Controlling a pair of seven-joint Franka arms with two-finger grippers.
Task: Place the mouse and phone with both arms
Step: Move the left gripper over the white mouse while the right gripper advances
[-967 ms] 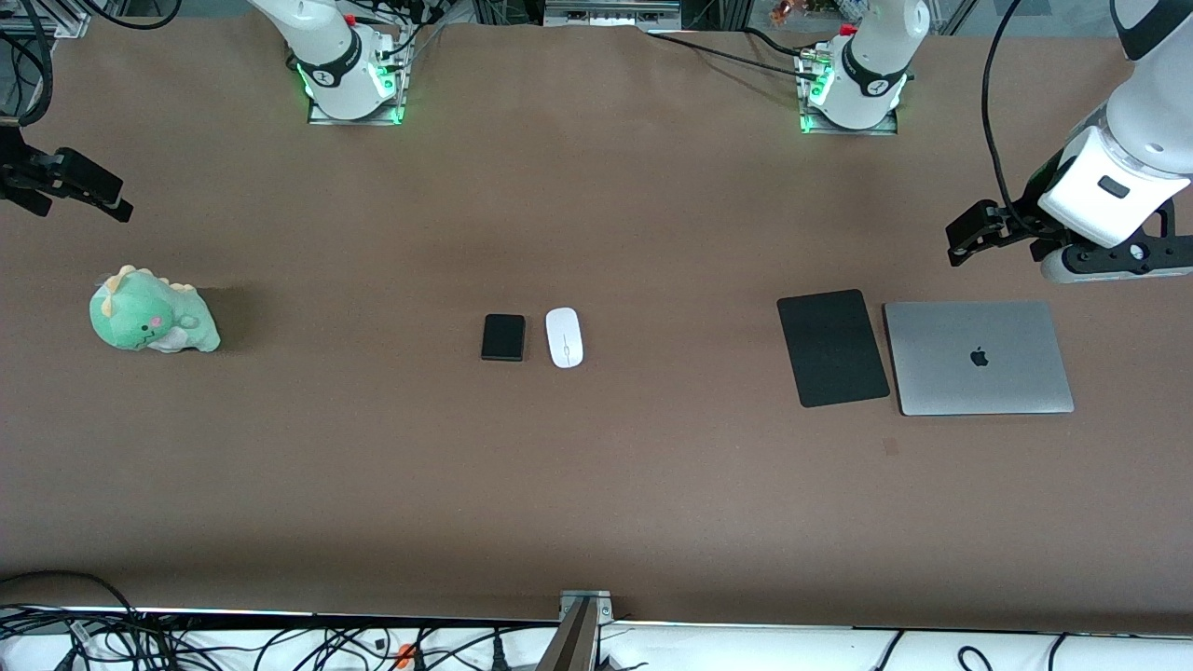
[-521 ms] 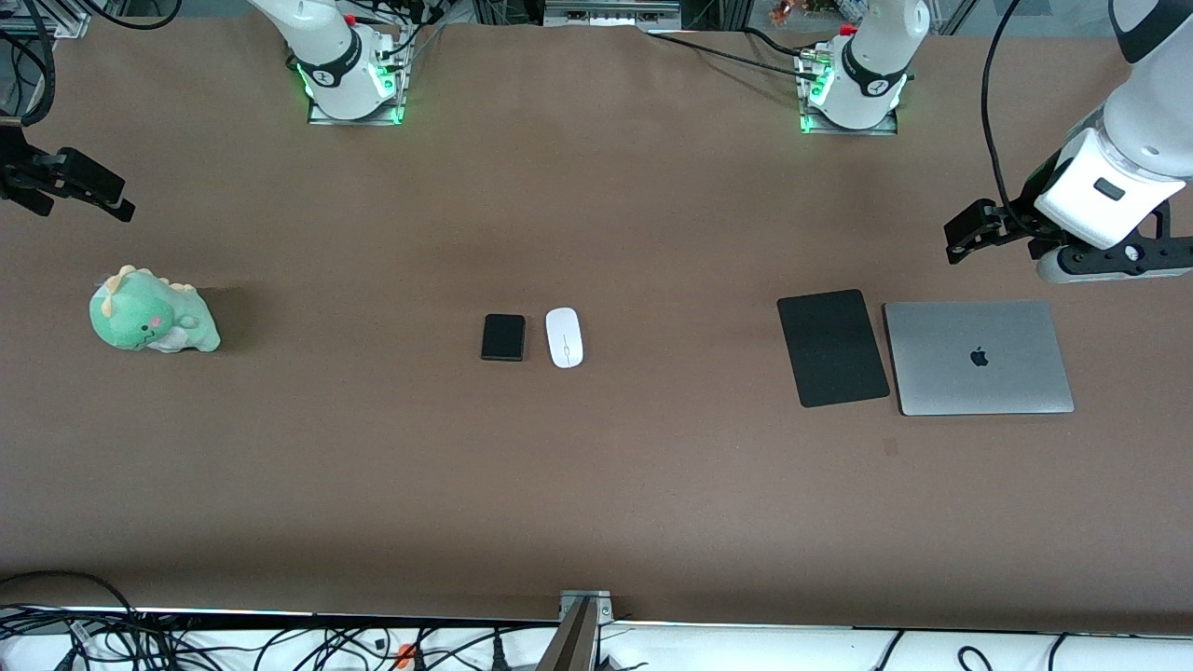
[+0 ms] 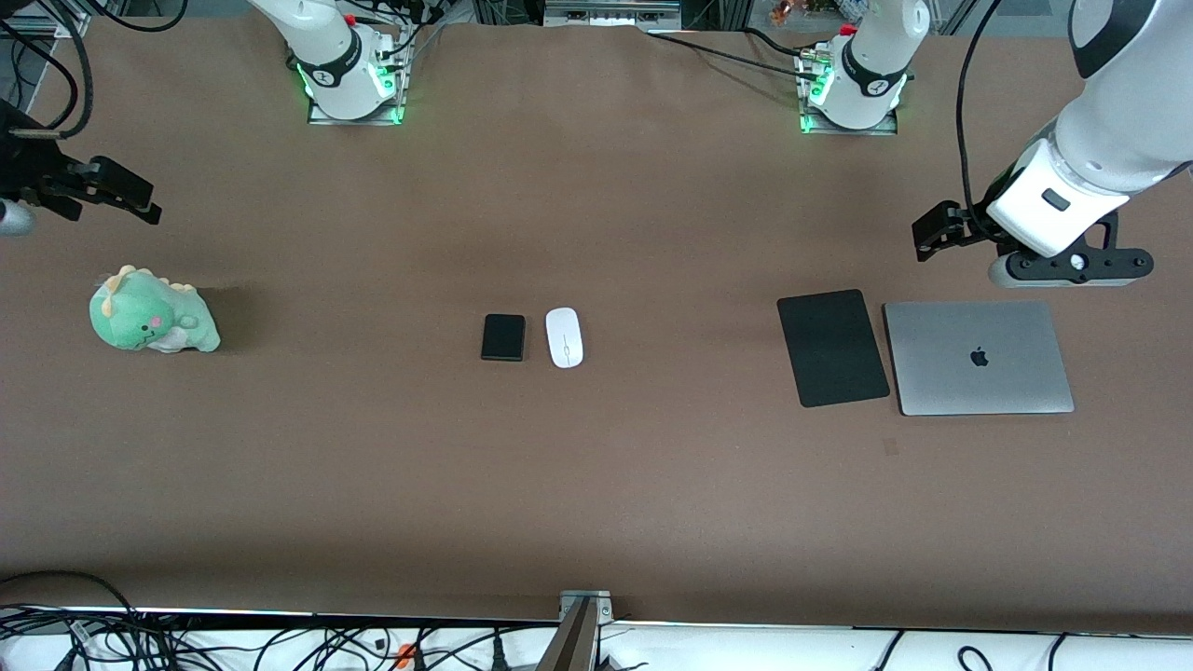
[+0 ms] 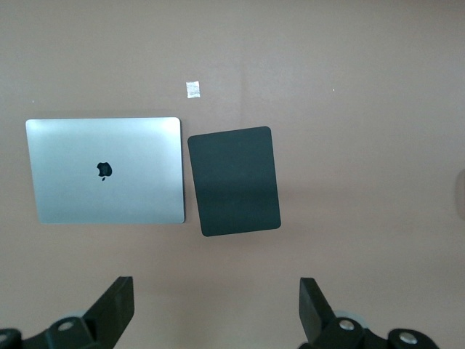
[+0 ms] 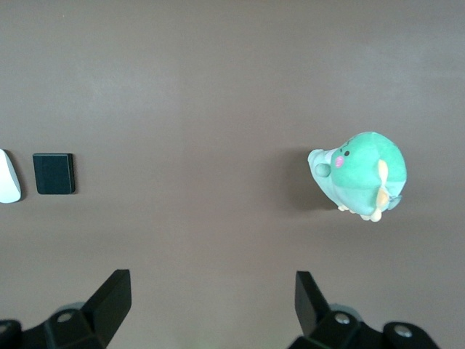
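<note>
Mouse: the small white glossy oval computer mouse (image 3: 564,337) lies flat on the brown surface (image 3: 596,485) about midway between the two arms' ends, with a thin line down its middle; only its edge shows in the right wrist view (image 5: 7,177).
Phone: the small black rounded-corner rectangular phone (image 3: 503,336) lies flat just beside the mouse, toward the right arm's end of the surface, apart from it by a narrow gap; it also shows in the right wrist view (image 5: 54,174).
Left end effector: the left arm's black two-finger end effector (image 3: 935,233) hangs in the air over bare surface near the mouse pad and laptop, its fingers (image 4: 116,305) spread wide with nothing between them.
Right end effector: the right arm's black end effector (image 3: 116,196) hangs over bare surface near the plush toy, its fingers (image 5: 112,294) spread wide and holding nothing.
Mouse pad: a flat black rectangular mouse pad (image 3: 831,347) lies toward the left arm's end, slightly turned.
Laptop: a closed silver-grey laptop (image 3: 977,357) with a dark logo lies just beside the mouse pad, closer still to the left arm's end.
Plush toy: a green stuffed dinosaur (image 3: 149,315) with cream spikes and a pink cheek sits at the right arm's end, well apart from the phone.
</note>
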